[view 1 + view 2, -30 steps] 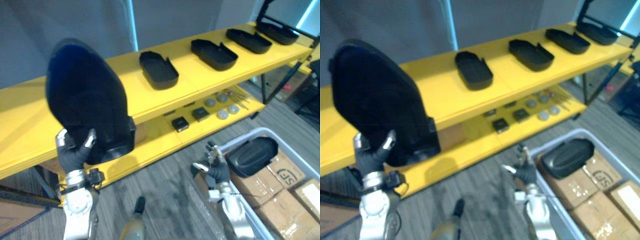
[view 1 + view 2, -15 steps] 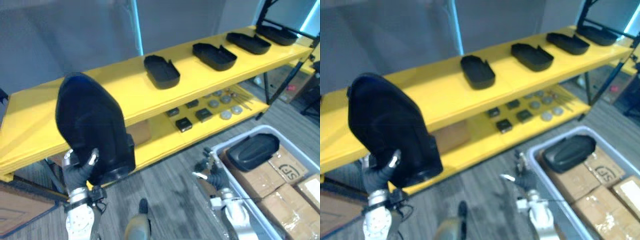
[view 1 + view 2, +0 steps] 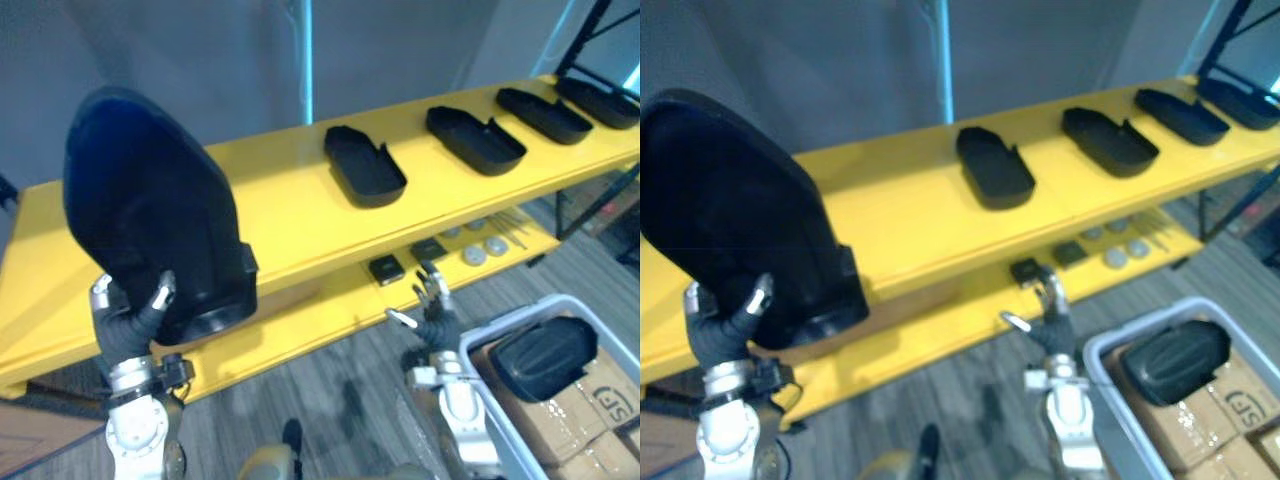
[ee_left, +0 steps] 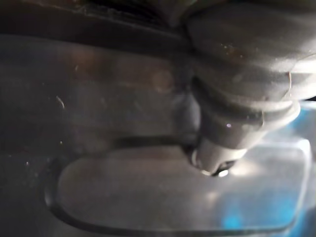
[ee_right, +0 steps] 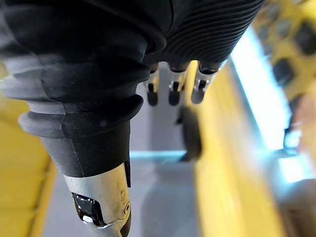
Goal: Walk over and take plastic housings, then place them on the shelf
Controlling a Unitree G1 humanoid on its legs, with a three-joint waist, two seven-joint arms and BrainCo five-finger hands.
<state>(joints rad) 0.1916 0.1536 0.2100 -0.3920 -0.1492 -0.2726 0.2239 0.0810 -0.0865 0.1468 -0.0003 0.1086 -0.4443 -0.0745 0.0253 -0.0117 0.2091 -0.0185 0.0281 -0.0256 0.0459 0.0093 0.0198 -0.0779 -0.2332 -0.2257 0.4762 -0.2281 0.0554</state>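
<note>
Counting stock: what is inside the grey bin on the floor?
One black housing lies on cardboard boxes in the bin; anything under the housing or boxes is covered.

Left hand (image 3: 130,322) grips a black housing (image 3: 150,210) before the yellow shelf (image 3: 290,215).

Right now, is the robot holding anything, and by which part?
Its left hand grips a black plastic housing by its lower end. Its right hand is open and holds nothing.

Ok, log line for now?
left hand: shut on black housing, raised before shelf | right hand: open, empty | four housings on shelf | one in bin
</note>
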